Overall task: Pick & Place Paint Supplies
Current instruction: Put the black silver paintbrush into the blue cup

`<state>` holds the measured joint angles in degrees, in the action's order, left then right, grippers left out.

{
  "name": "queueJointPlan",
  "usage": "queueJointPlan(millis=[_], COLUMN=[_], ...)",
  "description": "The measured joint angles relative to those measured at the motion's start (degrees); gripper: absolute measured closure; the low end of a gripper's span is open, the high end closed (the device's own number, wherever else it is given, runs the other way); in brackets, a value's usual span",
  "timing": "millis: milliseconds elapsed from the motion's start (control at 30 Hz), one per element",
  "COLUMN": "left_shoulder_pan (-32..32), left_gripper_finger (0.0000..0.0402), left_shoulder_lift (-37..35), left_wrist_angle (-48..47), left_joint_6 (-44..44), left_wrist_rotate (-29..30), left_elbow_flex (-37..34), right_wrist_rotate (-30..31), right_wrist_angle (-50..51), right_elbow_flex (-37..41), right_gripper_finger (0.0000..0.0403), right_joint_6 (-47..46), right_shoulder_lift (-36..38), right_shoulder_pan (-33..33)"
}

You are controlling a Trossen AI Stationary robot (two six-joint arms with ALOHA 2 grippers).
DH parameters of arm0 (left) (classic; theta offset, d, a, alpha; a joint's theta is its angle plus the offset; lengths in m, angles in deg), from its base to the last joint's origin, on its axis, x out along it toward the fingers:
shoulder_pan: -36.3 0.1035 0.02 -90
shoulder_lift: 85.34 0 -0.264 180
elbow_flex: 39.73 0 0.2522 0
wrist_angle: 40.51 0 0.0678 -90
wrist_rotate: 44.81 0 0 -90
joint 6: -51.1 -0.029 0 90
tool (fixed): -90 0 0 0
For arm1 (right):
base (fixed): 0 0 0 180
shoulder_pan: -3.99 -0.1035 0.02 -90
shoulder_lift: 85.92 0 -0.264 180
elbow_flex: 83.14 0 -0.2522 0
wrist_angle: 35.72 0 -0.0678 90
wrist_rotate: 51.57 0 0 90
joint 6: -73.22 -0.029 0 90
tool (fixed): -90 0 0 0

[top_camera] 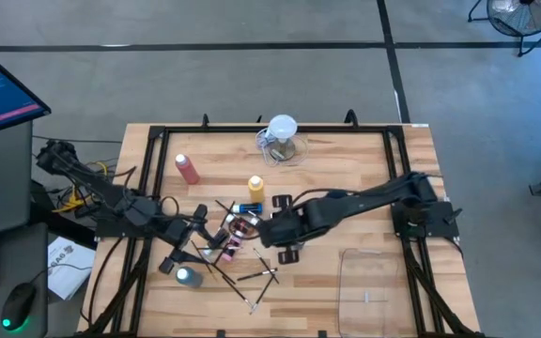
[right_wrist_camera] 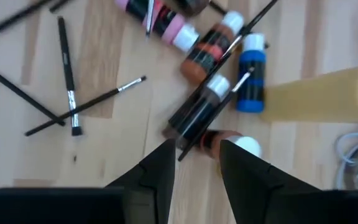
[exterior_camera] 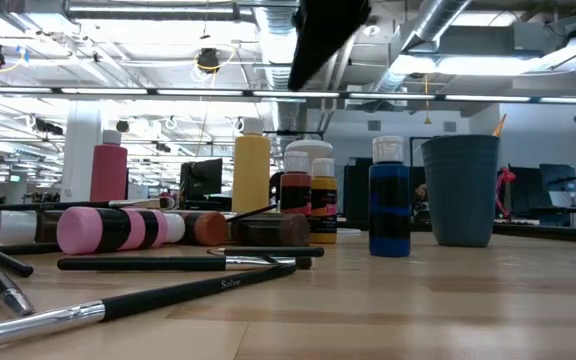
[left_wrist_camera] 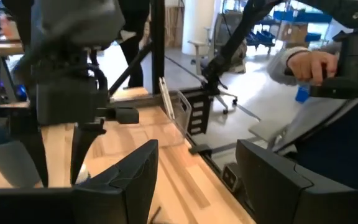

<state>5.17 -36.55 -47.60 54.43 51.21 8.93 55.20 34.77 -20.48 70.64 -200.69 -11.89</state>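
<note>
From above, the task looked barely begun: the paint supplies lay scattered on the pale plank table (top_camera: 374, 178), and nothing appeared sorted anywhere. Taking the yellow squeeze bottle (top_camera: 255, 188) as landmark, the pink-red squeeze bottle (top_camera: 187, 168) stood well apart toward the left arm's side, the small blue bottle (top_camera: 249, 208) lay just beside it, and the thin dark paintbrushes (top_camera: 252, 277) were strewn beyond that, nearer the front edge. The right pincer (top_camera: 285, 252) moved near the yellow bottle over the small bottles; the left pincer (top_camera: 198, 222) waited further off.

From table height, the yellow bottle was a smooth matt cylinder; beside it stood small white-capped bottles (exterior_camera: 390, 196) with glossy labels, and a round grey cup (exterior_camera: 461, 189) stood farther along. Brushes lay flat in front (slim dark handles, bright metal ferrules).

The left wrist camera showed the left pincer's fingers (left_wrist_camera: 135, 180) spread apart with nothing between them.

The right wrist camera showed the right pincer (right_wrist_camera: 194, 155) part open and empty, moving well above a lying white-capped bottle (right_wrist_camera: 201, 111) beside the yellow bottle, with a brush crossing it. I judged every piece still to be picked
</note>
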Motion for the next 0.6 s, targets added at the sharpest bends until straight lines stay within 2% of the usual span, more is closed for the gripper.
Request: queueJointPlan(millis=[233, 600], left_shoulder_pan=[-1.3, -1.3], left_gripper_finger=[0.0198, 0.0198], left_shoulder_lift=[-1.2, -1.2], left_wrist_angle=[-2.1, -1.8], left_joint_6=[0.1, 0.6], left_wrist_rotate=[0.2, 0.5], left_elbow_flex=[0.0, 0.0], right_wrist_rotate=[-0.3, -1.8], right_wrist_angle=[-1.4, -4.2], right_elbow_flex=[0.0, -0.1], right_gripper_finger=[0.0285, 0.0285], right_joint_6=[-0.3, -12.7], right_shoulder_lift=[-0.3, 1.5], right_shoulder_pan=[-1.6, -9.7])
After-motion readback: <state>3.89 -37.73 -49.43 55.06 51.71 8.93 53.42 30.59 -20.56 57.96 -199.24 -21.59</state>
